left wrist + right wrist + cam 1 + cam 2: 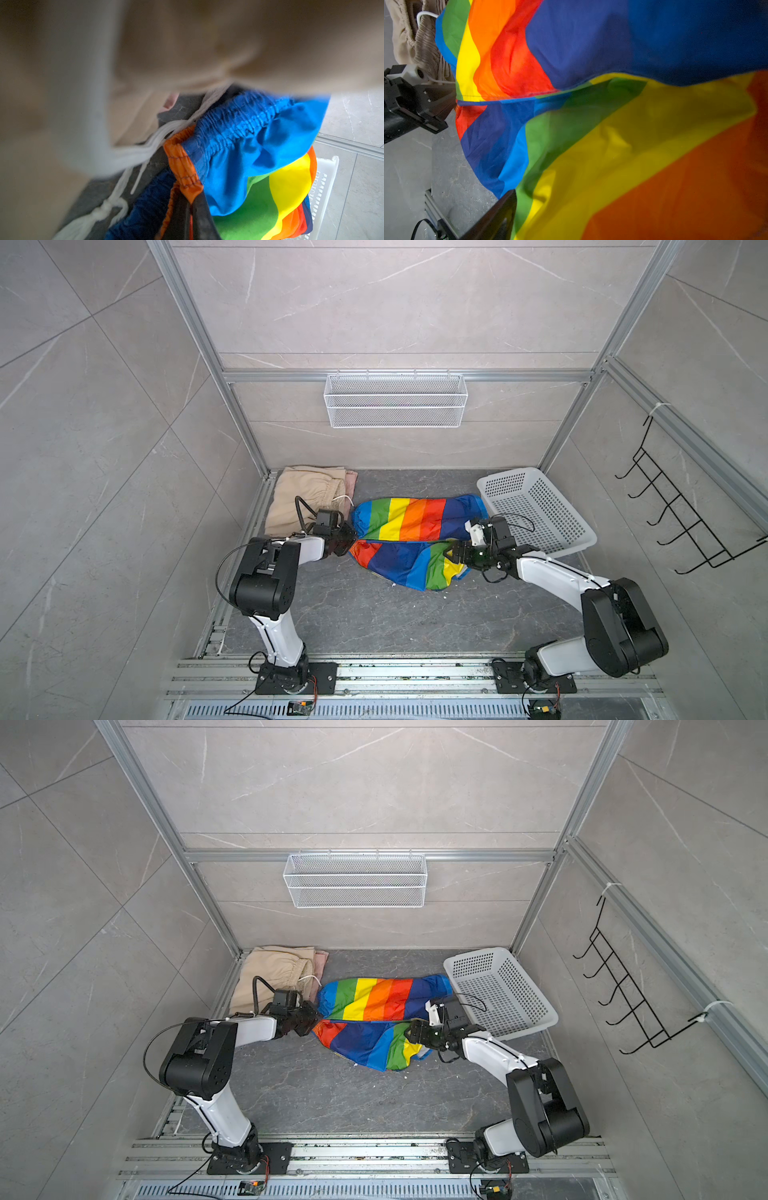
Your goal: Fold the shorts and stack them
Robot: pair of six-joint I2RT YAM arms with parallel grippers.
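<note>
The rainbow-striped shorts (415, 522) (374, 998) lie mid-floor, unfolded, one leg beside the other. My left gripper (352, 538) (192, 205) is shut on the orange waistband end at their left. My right gripper (451, 552) (411, 1031) stands open at the leg end, with striped fabric (591, 124) between the jaws. Only one of its fingers (500, 212) shows; cloth hides the other. The beige shorts (299, 493) (274, 969) lie folded at the back left. The pink shorts (352, 483) peek out from under them.
A white perforated basket (511, 481) stands at the back right, close behind the right wrist. A wire shelf (395, 400) hangs on the back wall and a black hook rack (681, 510) on the right wall. Metal frame rails edge the floor.
</note>
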